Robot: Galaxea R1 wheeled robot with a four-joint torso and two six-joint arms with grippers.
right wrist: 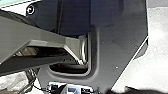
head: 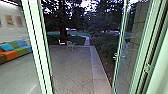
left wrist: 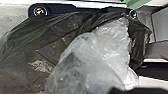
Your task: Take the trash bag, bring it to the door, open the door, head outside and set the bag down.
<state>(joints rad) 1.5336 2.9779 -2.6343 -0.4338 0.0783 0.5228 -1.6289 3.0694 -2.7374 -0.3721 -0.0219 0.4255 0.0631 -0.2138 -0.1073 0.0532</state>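
Close to the camera in the left wrist view is the trash bag [left wrist: 27, 50], dark and thin, with crumpled clear plastic [left wrist: 92, 62] bulging over its middle. Part of a smooth dark panel appears behind the robot's bar in the right wrist view. In the head view, the glass door [head: 128, 50] stands open on the right, its pale green frame slanting down, with small metal fittings on it. Between that door and the left door post [head: 41, 50] lies the open doorway.
Outside, a paved yard [head: 72, 67] has a paler stone border [head: 100, 72] along its right. A light chair [head: 70, 45] stands at its far end, with trees and planting beyond. Indoors at the left, a multicoloured sofa [head: 15, 51] stands against the wall.
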